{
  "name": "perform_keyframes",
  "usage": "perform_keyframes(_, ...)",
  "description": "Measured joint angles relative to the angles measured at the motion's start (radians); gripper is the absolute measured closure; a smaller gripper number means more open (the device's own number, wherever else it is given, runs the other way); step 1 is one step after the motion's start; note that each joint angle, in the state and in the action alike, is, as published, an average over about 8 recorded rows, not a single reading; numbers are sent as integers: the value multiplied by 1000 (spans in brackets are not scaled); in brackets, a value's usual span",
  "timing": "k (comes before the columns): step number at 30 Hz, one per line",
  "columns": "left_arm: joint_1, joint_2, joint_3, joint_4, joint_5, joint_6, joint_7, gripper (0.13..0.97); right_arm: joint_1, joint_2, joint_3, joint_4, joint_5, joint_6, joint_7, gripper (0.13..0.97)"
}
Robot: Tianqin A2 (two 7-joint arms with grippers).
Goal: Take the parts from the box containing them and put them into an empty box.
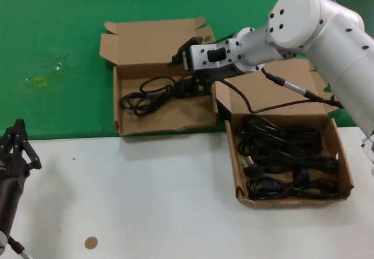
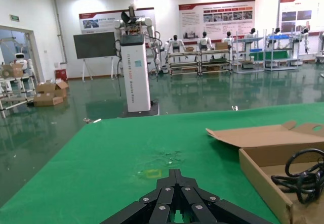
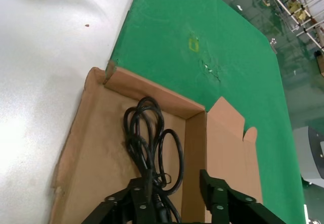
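The box of parts (image 1: 292,199) stands at the right, filled with several black coiled cords (image 1: 286,159). The other box (image 1: 169,127) stands at the left on the green mat and holds one cord bundle (image 1: 149,95). My right gripper (image 1: 197,88) is low over that box's right end, jaws open, at the bundle's end. In the right wrist view the open gripper (image 3: 174,193) has one finger (image 3: 139,201) over the cord (image 3: 147,133), which lies on the box floor (image 3: 96,148). My left gripper (image 1: 14,139) is parked at the near left, shut (image 2: 175,176).
The left box's open lid (image 1: 155,37) lies flat behind it on the green mat (image 1: 58,54). The right box's lid (image 1: 274,92) sits under my right arm. White tabletop (image 1: 146,189) lies in front. The left wrist view shows the left box's corner (image 2: 263,176).
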Motion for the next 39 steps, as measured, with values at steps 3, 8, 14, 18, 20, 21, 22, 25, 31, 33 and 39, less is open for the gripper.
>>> perform_keyframes(3, 0, 0, 0, 0, 0, 0, 0, 953, 0, -2, 0, 1, 0, 3, 0, 765)
perform_keyframes(8, 0, 0, 0, 0, 0, 0, 0, 953, -1, 0, -1, 9, -3, 5, 5, 692)
perform_keyframes(14, 0, 0, 0, 0, 0, 0, 0, 953, -10, 10, -3, 36, -8, 3, 24, 575)
perform_keyframes(18, 0, 0, 0, 0, 0, 0, 0, 953, -14, 15, -3, 48, -12, 2, 33, 505)
perform_keyframes(20, 0, 0, 0, 0, 0, 0, 0, 953, -17, 15, -2, 52, -11, 4, 34, 456)
perform_keyframes(21, 0, 0, 0, 0, 0, 0, 0, 953, -21, 16, 0, 54, -9, 6, 35, 431)
perform_keyframes(22, 0, 0, 0, 0, 0, 0, 0, 948, -25, 16, 2, 58, -7, 9, 36, 407)
perform_keyframes(25, 0, 0, 0, 0, 0, 0, 0, 932, -48, 18, 14, 75, 5, 25, 40, 333)
perform_keyframes(31, 0, 0, 0, 0, 0, 0, 0, 911, -125, 25, 54, 133, 45, 79, 55, 293)
perform_keyframes(33, 0, 0, 0, 0, 0, 0, 0, 911, -156, 28, 70, 156, 61, 101, 61, 262)
perform_keyframes(39, 0, 0, 0, 0, 0, 0, 0, 825, -254, 37, 120, 230, 111, 169, 80, 184)
